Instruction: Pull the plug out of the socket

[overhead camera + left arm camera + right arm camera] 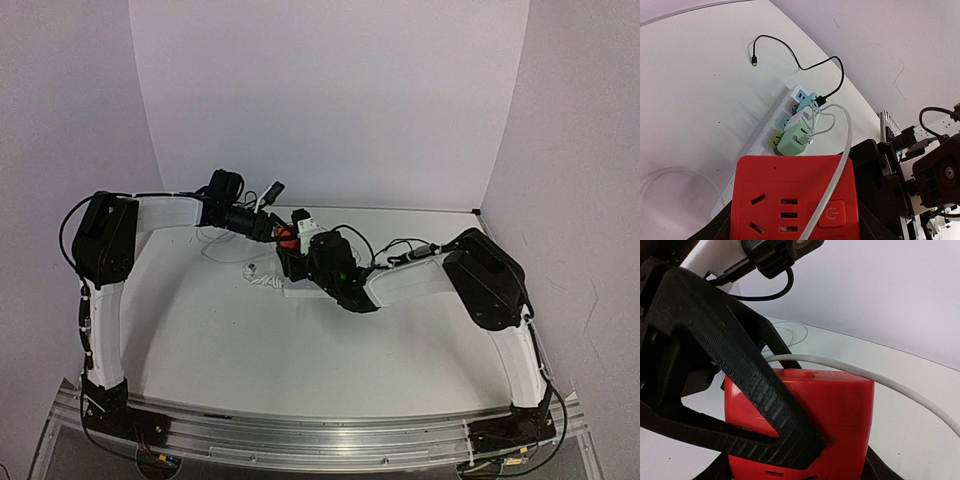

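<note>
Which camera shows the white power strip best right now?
Left wrist: the power strip shows its outlet row and plugged-in green chargers. Top external shows only a sliver of it; right wrist shows none.

left arm (110, 245) and right arm (485, 280) bend inward; left gripper (790, 231) clamps a red block (795, 187), right gripper (797, 467) flanks it, grip unclear.

The red cube (795, 195) is running off the bottom edge in both wrist views. Flanking the cube, the left fingers (715, 229) and right fingers (882, 470) are being cropped, leaving their grip unclear. Behind the cube, the strip's (762, 137) near end is hiding.
</note>
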Robot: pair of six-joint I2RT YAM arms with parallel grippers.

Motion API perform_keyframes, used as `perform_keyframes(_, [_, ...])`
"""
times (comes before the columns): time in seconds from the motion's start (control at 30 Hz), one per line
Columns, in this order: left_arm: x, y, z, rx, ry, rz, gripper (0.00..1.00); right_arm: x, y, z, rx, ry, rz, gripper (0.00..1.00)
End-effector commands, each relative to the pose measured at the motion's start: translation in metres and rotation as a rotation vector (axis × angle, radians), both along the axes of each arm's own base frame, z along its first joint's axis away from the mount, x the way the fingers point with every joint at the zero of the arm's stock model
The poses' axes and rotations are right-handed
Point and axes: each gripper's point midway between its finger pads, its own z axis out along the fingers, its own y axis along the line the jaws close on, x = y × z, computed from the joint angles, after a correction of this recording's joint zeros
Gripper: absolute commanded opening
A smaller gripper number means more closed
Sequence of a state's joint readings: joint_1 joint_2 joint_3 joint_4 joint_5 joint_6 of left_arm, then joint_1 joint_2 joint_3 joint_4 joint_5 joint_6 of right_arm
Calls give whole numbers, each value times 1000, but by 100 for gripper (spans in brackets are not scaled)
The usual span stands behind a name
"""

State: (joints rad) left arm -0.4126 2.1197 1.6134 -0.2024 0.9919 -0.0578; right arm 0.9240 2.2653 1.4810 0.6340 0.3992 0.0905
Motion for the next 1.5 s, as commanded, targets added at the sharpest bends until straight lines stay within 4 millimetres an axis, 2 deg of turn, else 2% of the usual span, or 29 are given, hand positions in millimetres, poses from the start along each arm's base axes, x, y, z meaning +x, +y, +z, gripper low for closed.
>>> perform_keyframes(0.0, [-23,-11,44,-100,-32,-86,0,6,14,29,116,-40,41,40])
perform_keyframes(0.07, [-24,-11,44,-103,-18,-88,0,7,12,29,125,-38,32,14])
perform_keyframes(0.1, [-24,-11,43,-102,-18,-88,0,7,9,29,126,-35,22,5])
perform_keyframes(0.17, [-25,-12,43,-103,-17,-91,0,8,7,29,127,-35,11,0])
perform_keyframes(0.33, [-24,-13,43,-106,-20,-91,2,1,4,32,125,-29,31,0])
perform_keyframes(0.4, [-21,-13,44,-104,-31,-82,29,-2,0,32,125,-21,33,0])
perform_keyframes(0.47, [-17,-13,44,-98,-54,-75,48,-6,-3,30,122,-10,36,0])
perform_keyframes(0.73, [-18,-12,47,-100,-92,-93,77,-21,-9,32,84,7,86,0])
perform_keyframes(0.9, [-16,-12,62,-134,-129,-112,96,-29,-13,22,53,48,104,0])
perform_keyframes(1.13, [-16,-11,66,-143,-148,-120,99,-43,-19,22,24,105,143,0])
perform_keyframes(1.27, [-7,-6,72,-146,-181,-102,100,-69,-24,16,-71,213,233,0])
perform_keyframes(1.47, [-3,-5,75,-146,-220,-108,99,-113,-49,-3,-165,433,307,0])
